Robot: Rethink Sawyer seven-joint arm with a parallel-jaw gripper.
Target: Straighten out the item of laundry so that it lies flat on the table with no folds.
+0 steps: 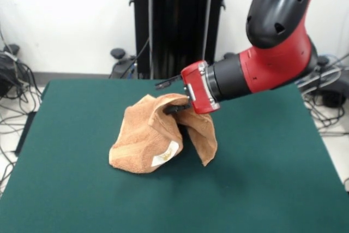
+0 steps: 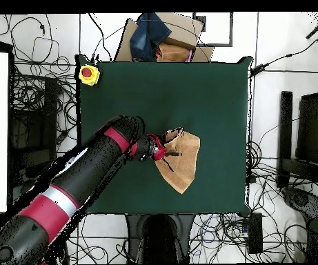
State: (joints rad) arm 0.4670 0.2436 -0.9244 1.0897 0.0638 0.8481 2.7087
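The item of laundry [image 1: 146,135], an orange-tan terry towel, is bunched in a peaked heap near the middle of the dark green table [image 1: 262,178]. Its top edge is lifted off the surface, and one flap hangs down on the right. A white label [image 1: 166,154] shows low on its front. My gripper [image 1: 175,107] comes in sideways from the right and is open at the towel's raised top fold. In the overhead view the gripper [image 2: 167,147] is at the left edge of the towel [image 2: 183,163], which spreads toward the table's [image 2: 161,90] right side.
A yellow box with a red button [image 2: 87,74] sits on one table corner. A cardboard box with blue cloth [image 2: 158,38] stands just off the table's top edge in the overhead view. Cables [image 1: 13,88] cover the floor around the table.
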